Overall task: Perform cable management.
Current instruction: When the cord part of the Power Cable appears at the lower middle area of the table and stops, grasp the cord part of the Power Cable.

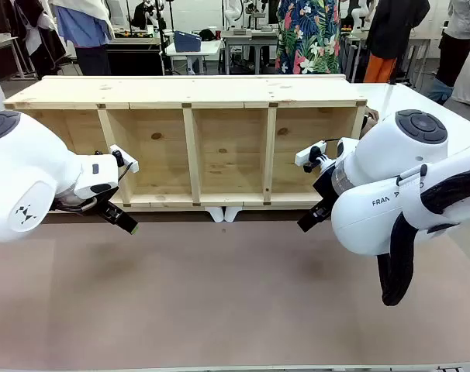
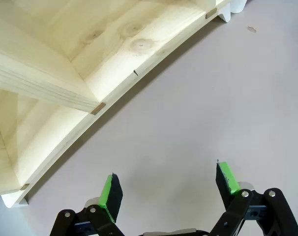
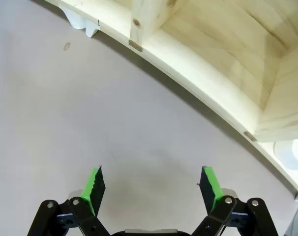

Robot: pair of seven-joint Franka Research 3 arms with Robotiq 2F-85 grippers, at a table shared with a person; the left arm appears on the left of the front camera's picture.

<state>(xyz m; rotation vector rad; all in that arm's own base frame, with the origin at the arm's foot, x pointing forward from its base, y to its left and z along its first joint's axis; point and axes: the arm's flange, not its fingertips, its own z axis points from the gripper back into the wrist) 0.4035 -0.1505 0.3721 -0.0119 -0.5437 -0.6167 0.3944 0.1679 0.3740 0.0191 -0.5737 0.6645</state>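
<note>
I judge this the very start of the job. Nothing is in hand yet, and both arms are poised over the brown table (image 1: 235, 310), whose near stretch lies bare in front of me.

Low over it, the left gripper (image 2: 168, 184) hangs with its jaws spread wide and nothing between its green pads (image 2: 109, 192). The right gripper (image 3: 151, 184) is the same, wide apart and holding nothing.

Each arm bends in from its own side with the wrist tipped down and inward. The fingers slant at the table just in front of the shelf's lower edge, and the two grippers are well apart from each other.

Behind them the long wooden shelf (image 1: 192, 147) rests on the table with four open compartments facing the robot. Two small white feet (image 1: 225, 213) sit under its middle.

Where the cable lies I cannot tell. The next move, I reckon, calls for finding it first. Then one gripper should come down with its jaws astride the cord before closing.
</note>
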